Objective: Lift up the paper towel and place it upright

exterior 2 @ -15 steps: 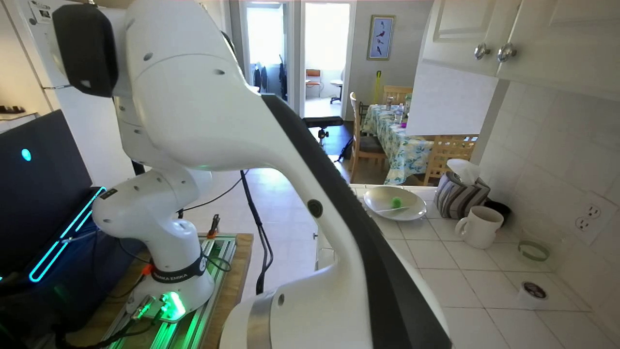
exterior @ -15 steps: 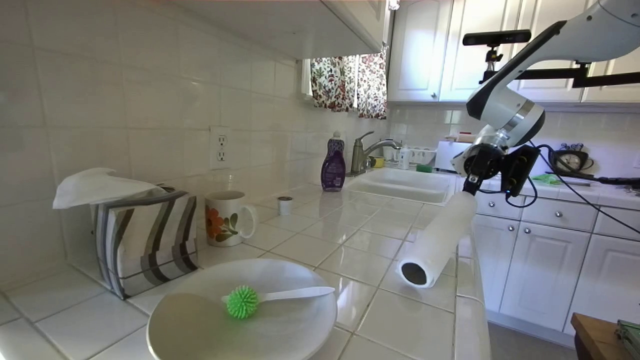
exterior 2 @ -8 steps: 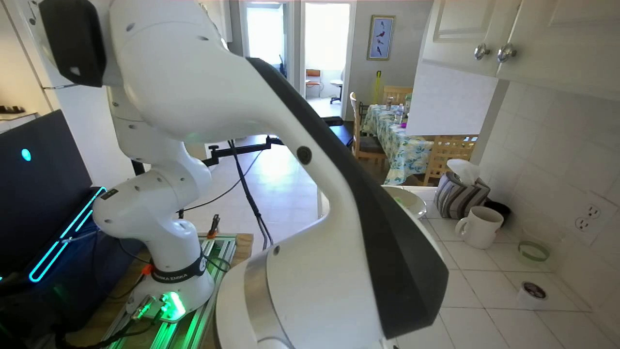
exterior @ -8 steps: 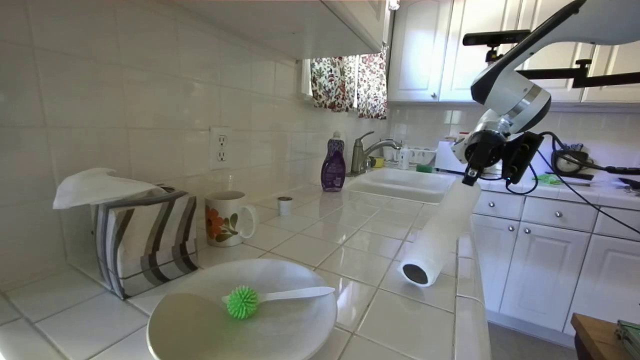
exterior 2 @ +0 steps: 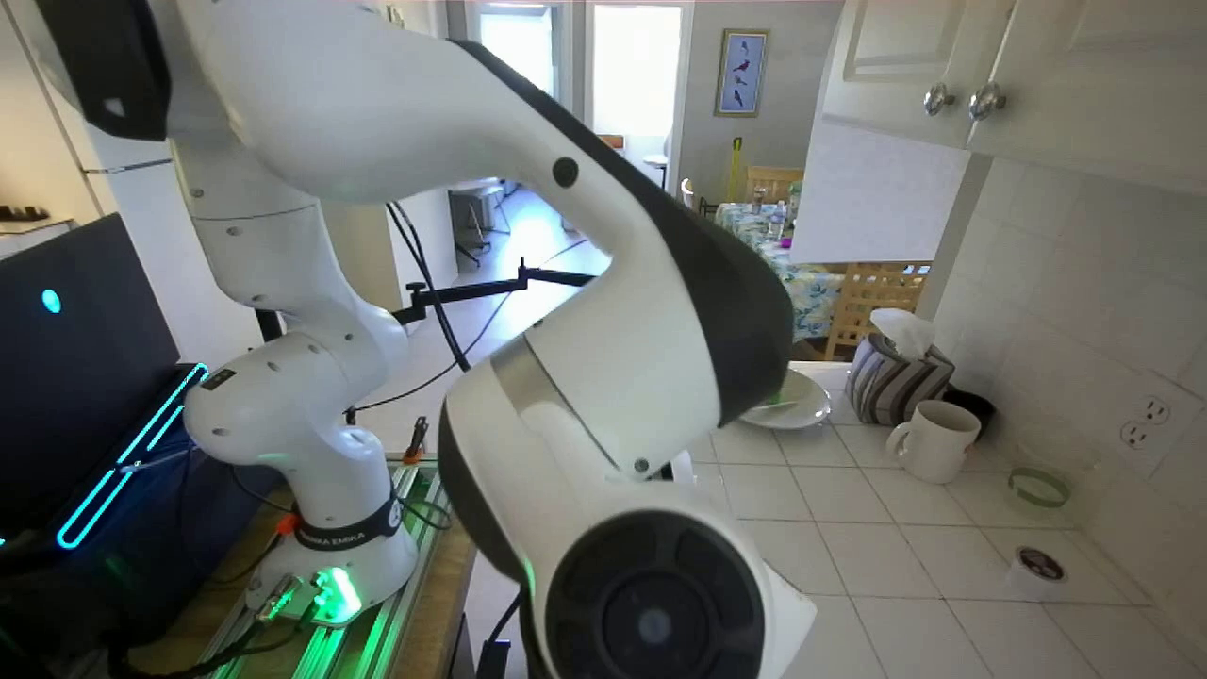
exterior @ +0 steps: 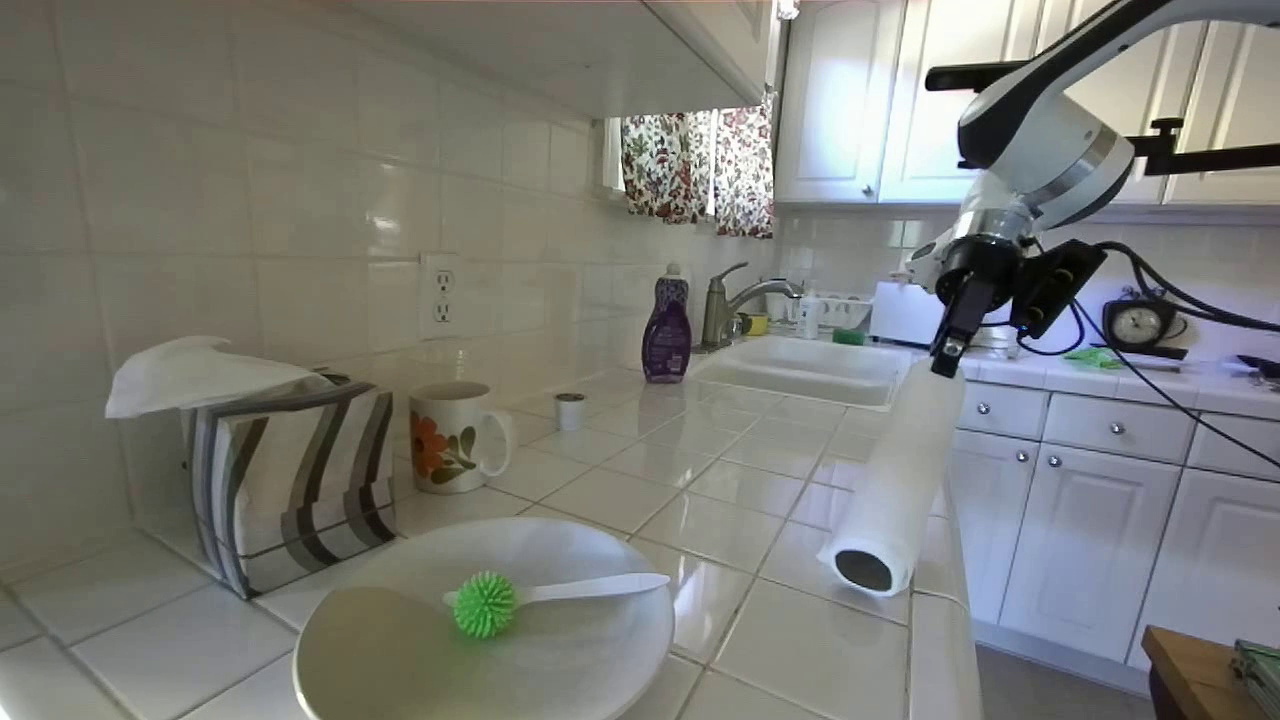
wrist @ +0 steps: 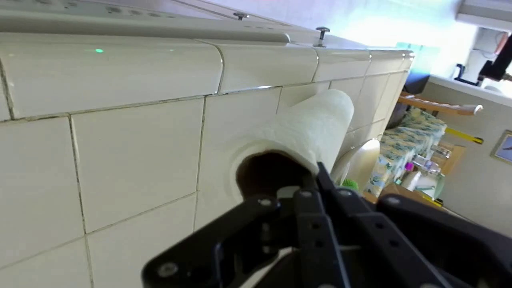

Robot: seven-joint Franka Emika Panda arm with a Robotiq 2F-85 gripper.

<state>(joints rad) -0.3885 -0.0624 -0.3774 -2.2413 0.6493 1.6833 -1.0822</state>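
Note:
The paper towel (exterior: 897,470) is a white roll with a dark hollow core. It leans over the counter in an exterior view, its upper end in my gripper (exterior: 945,365). Its lower end is low near the counter's front edge; I cannot tell if it touches the tiles. In the wrist view the roll (wrist: 320,120) points away from me. My gripper (wrist: 314,178) is shut on its rim, one finger inside the core and one outside. The arm hides roll and gripper in an exterior view.
A white bowl (exterior: 590,665) with a green brush (exterior: 485,605) stands left of the roll. A tissue box (exterior: 300,480), a mug (exterior: 450,440), a small cup (exterior: 570,411) and a purple bottle (exterior: 667,335) line the wall. The sink (exterior: 800,378) lies behind.
The roll has turned steeper, and its lower end has shifted right toward the counter's front edge. My gripper has tilted along with it. The arm's elbow has risen and its wrist has swung round.

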